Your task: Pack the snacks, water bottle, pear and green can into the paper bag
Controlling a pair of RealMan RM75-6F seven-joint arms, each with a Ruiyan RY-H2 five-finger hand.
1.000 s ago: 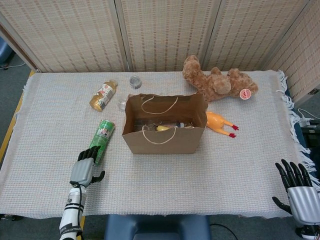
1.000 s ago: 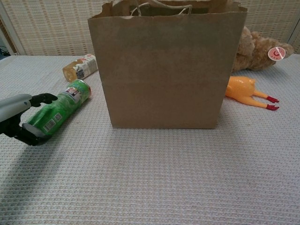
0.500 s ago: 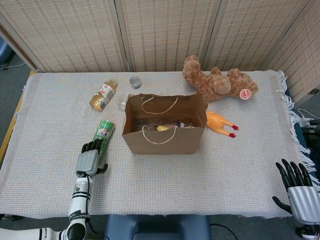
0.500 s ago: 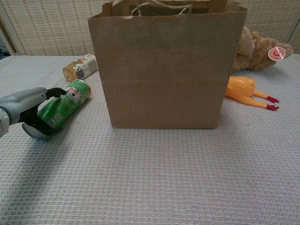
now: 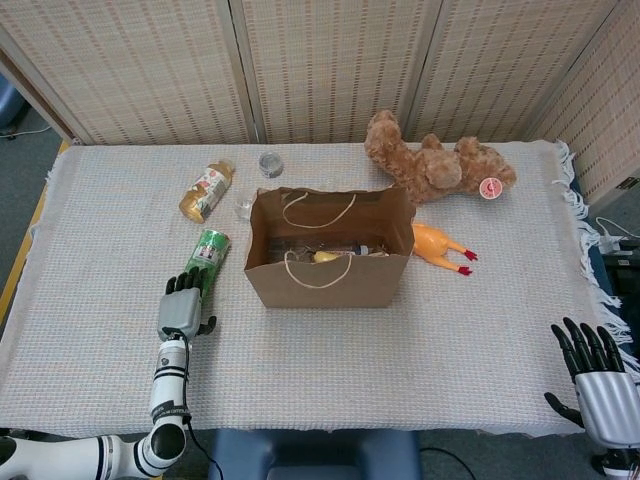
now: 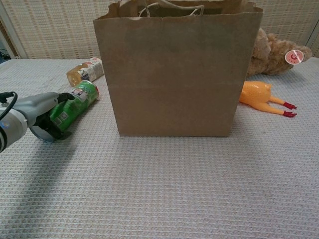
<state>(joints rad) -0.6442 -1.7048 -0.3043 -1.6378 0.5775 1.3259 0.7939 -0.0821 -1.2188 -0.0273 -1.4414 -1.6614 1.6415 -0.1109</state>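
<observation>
The green can (image 5: 208,256) (image 6: 75,102) lies on its side on the cloth, left of the brown paper bag (image 5: 330,285) (image 6: 174,74). My left hand (image 5: 182,307) (image 6: 46,115) grips the can's near end, dark fingers curled over the top of it. The bag stands upright and open; a yellow pear (image 5: 325,257) and some dark items show inside. My right hand (image 5: 595,375) hangs off the table's front right corner with fingers spread and nothing in it. It does not show in the chest view.
A bottle of tan drink (image 5: 206,190) (image 6: 85,70) lies behind the can. A small round jar (image 5: 270,162) sits at the back. A teddy bear (image 5: 435,165) (image 6: 274,52) and a rubber chicken (image 5: 440,246) (image 6: 264,97) lie right of the bag.
My left hand has slid forward along the table and closed around the can's near end. The can has shifted slightly away from me. The right hand has stayed put.
</observation>
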